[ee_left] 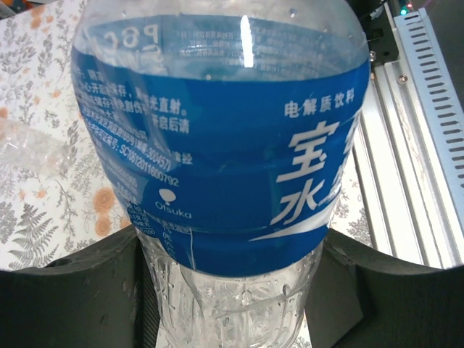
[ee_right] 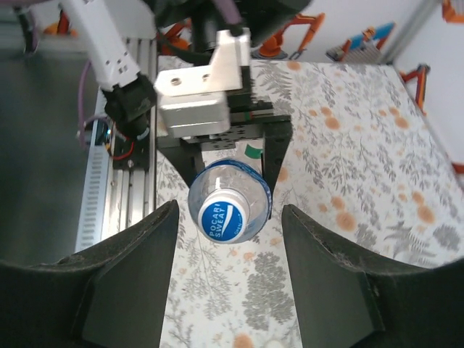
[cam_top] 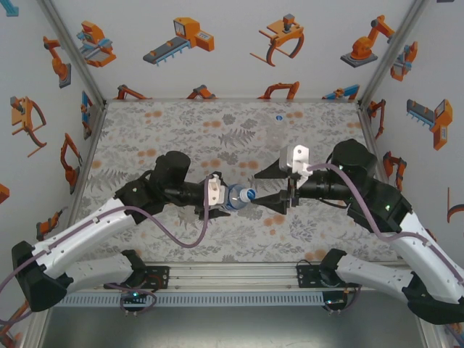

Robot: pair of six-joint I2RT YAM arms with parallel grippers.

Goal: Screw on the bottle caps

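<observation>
Blue-label bottle lay clamped sideways in left gripper. Cap sat on neck, facing right gripper, whose jaws were spread, just short of cap. I feared off-centre closing would cross-thread cap, or twisting would spin bottle in left grip.

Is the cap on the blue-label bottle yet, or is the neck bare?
On: the right wrist view shows a cap seated on the mouth of the bottle, facing the open right tool. Tightness: cannot tell.
</observation>
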